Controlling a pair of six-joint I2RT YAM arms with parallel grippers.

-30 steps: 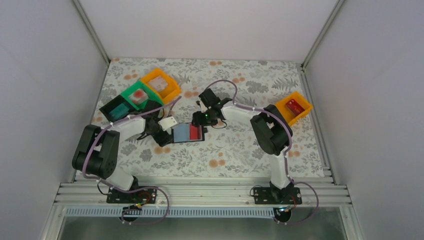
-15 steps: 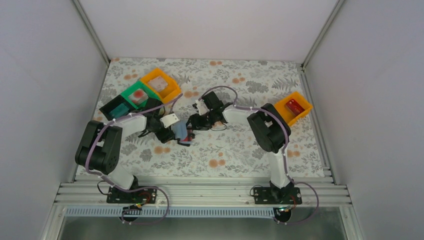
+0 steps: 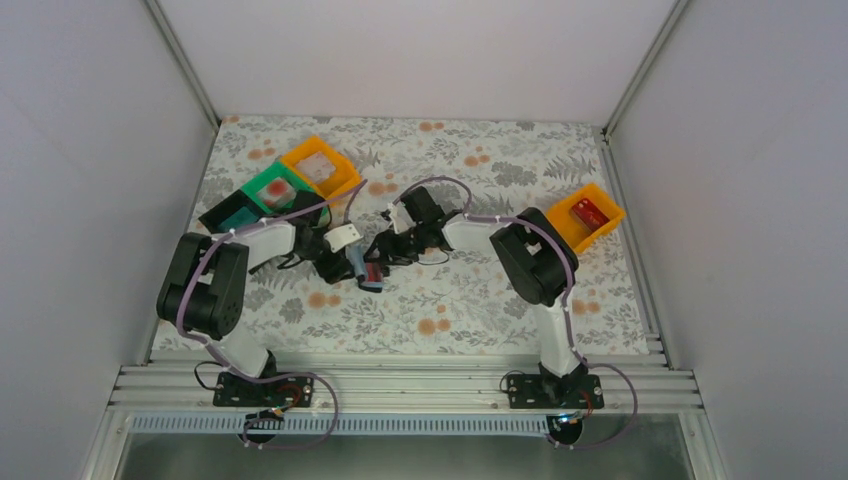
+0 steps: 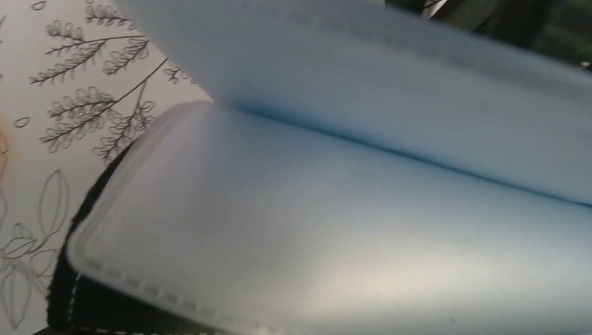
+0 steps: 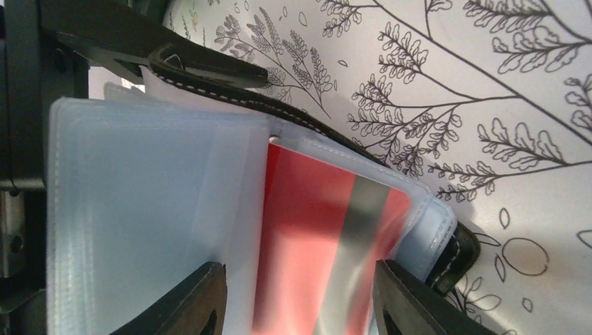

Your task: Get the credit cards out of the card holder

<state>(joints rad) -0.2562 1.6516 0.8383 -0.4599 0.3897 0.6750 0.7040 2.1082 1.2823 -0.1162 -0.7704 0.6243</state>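
The card holder (image 3: 371,270) stands half folded on the floral cloth between both grippers. Its black stitched cover (image 5: 209,70) curls round pale bluish clear sleeves (image 5: 139,209). A red credit card (image 5: 314,230) with a dark stripe sits in one sleeve. My right gripper (image 5: 307,303) is open, and its black fingers (image 5: 202,300) straddle that red card's sleeve. My left gripper (image 3: 349,261) is at the holder's left side. Its own view is filled by bluish sleeves (image 4: 349,230) above the black cover edge (image 4: 70,310), and its fingers are hidden.
At the back left stand an orange tray (image 3: 322,168), a green tray (image 3: 272,190) and a black tray (image 3: 232,215). Another orange tray (image 3: 603,222) at the right holds a red card (image 3: 588,211). White walls enclose the table.
The holder lay flat and open a second ago; now it is half folded. My right gripper moved left and its jaws narrowed. The left arm shifted slightly.
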